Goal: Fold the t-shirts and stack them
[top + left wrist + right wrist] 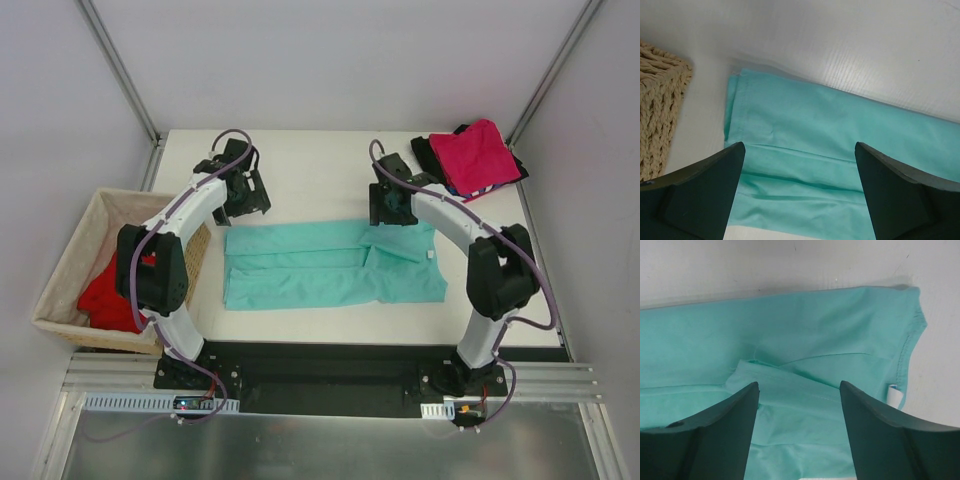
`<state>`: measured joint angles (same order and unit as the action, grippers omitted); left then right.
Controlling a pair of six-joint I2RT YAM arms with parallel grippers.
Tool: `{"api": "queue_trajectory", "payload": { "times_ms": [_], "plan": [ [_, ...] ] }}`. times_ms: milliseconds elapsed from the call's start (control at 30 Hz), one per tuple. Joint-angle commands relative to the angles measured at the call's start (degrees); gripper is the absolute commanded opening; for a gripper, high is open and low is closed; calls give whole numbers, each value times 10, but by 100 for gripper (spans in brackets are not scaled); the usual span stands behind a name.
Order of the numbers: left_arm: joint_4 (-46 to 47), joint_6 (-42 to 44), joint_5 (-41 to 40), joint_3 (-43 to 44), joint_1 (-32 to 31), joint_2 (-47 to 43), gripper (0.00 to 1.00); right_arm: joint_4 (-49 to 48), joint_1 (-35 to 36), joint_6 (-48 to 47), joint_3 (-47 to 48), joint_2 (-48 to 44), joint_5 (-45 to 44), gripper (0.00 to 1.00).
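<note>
Wicker basket [62, 262] at 9 o'clock, on the table's left end, with red t-shirt [105, 298] inside. L gripper [800, 152] hangs over the 10 o'clock corner of teal t-shirt [300, 268], jaws wide, nothing btwn. Teal shirt lies flat mid-table, folded into a long band. R gripper [799, 390] is above its 1 o'clock edge, jaws apart, empty. Stack at table's 1 o'clock: magenta t-shirt [482, 155] on top, black t-shirt [428, 152] under, striped t-shirt [483, 190] edge peeking out.
</note>
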<state>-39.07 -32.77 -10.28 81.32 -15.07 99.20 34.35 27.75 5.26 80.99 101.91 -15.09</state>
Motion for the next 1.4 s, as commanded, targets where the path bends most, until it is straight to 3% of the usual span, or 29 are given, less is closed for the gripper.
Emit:
{"api": "queue_trajectory", "payload": {
  "times_ms": [0,133,300,1367],
  "plan": [
    [-1,-8,9,-5,-7,2,92,-15,1,8,7,40,18,66],
    [-1,-5,8,-2,-8,6,92,-7,0,9,27,72,-5,63],
    [-1,2,0,-1,-8,11,92,-12,-24,20,2,45,-30,63],
    [-2,-1,-1,-5,-9,18,92,-61,-43,66,-167,-24,-13,61]
  ]
}}
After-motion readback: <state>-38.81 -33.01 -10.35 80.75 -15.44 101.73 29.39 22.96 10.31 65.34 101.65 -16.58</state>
